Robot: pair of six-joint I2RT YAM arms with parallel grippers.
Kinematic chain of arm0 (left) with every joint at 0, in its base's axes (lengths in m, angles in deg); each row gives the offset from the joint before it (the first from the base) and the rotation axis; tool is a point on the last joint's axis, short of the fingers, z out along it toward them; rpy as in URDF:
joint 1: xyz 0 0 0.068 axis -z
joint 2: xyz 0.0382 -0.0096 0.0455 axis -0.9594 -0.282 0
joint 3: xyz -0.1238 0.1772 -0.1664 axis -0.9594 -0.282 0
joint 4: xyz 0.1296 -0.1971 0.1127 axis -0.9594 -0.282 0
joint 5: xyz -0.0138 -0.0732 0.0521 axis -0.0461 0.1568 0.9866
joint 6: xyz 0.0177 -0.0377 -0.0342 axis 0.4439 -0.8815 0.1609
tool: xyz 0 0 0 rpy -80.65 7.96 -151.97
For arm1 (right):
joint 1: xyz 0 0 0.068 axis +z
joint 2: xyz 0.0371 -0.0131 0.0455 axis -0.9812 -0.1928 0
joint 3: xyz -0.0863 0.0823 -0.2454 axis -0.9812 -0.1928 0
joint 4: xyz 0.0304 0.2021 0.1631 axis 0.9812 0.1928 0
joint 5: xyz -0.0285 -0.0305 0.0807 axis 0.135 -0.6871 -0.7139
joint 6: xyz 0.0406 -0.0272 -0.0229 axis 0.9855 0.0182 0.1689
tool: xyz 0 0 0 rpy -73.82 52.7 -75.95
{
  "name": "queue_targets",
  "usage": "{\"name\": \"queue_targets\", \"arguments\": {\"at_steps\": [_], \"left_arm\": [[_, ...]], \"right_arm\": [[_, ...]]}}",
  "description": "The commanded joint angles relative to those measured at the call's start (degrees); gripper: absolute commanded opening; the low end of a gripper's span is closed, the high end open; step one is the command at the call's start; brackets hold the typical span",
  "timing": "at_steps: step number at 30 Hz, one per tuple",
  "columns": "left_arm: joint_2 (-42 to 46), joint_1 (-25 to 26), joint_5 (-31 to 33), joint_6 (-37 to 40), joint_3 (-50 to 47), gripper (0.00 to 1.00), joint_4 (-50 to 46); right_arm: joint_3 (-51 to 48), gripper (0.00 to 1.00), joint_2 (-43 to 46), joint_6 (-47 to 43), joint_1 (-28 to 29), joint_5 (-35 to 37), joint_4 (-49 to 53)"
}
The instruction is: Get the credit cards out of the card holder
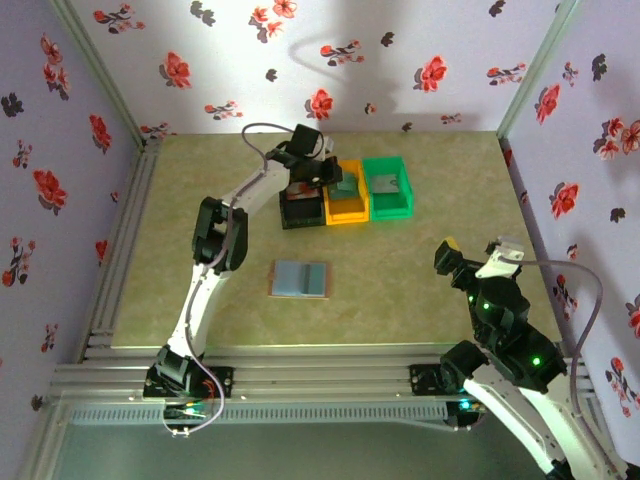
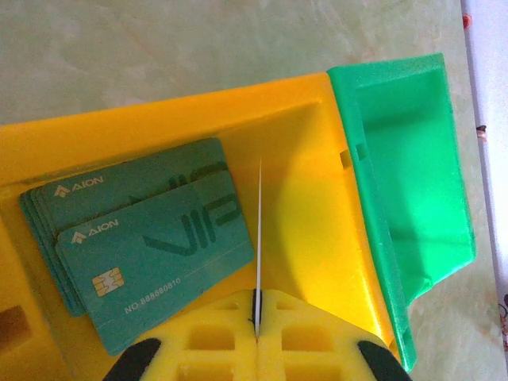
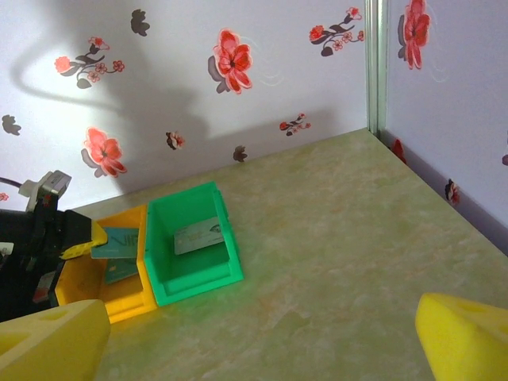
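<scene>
The right end effector (image 3: 258, 337) hangs spread at the worktop's (image 1: 420, 250) near right corner. Mid-worktop the card holder (image 1: 300, 278) lies open, pale blue inside, tan-rimmed. Beyond it, the left end effector (image 2: 256, 305) pinches a credit card (image 2: 259, 230) edge-on over teal cards (image 2: 143, 238) in the orange bin (image 2: 317, 262).

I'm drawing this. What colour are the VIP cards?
The cards are teal with a gold chip; clearest in the left wrist view.
</scene>
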Motion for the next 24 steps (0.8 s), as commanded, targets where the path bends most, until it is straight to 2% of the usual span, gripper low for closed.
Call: {"name": "queue_targets", "arguments": {"at_steps": [1, 24], "left_arm": [[-2.68, -0.81, 1.16, -0.92, 2.33, 0.00, -1.62], [-6.69, -1.50, 3.26, -0.76, 7.61, 0.00, -9.62]], "right_arm": [[-0.52, 0.99, 0.73, -0.92, -0.52, -0.59, -1.34], [-0.60, 0.99, 0.81, -0.81, -1.10, -1.64, -1.43]]}}
